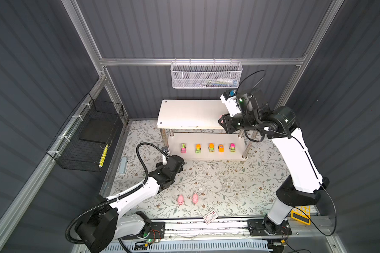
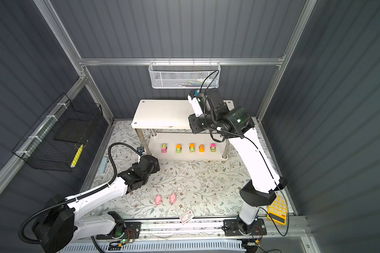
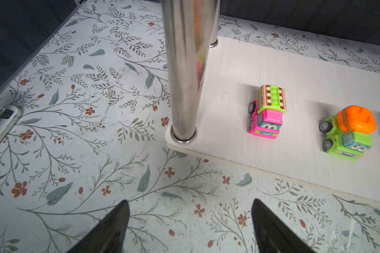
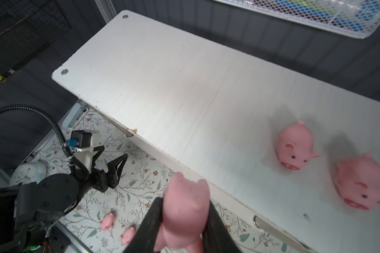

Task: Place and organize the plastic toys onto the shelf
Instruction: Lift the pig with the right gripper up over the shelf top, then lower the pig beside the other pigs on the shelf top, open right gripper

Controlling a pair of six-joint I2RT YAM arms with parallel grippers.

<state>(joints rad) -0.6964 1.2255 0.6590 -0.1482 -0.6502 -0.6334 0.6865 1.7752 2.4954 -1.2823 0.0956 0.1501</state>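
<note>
Soft pink pig [image 4: 184,197] squeezed in right gripper [image 4: 184,204] at smooth white shelf [image 4: 162,76]; left gripper [image 3: 189,201] spread, empty.

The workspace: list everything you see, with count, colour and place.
shelf: one, white boards, metal posts, back of table.
toy cars: five, pink, green and orange, rowed on the lower board.
shelved pigs: two, pink, toward the top board's right end.
loose pigs: two, pink, table front.
held pig: one, pink, in the right tool.
card: one, red-and-white, table's front edge.
mesh basket: one, white, hung at the back.
wire basket: one, black, hung at the left.
keypad: one, yellow, front right corner.
left tool: one, black, open, before the shelf's left end.
right tool: one, black, shut on the held pig, at the top board's front edge.
</note>
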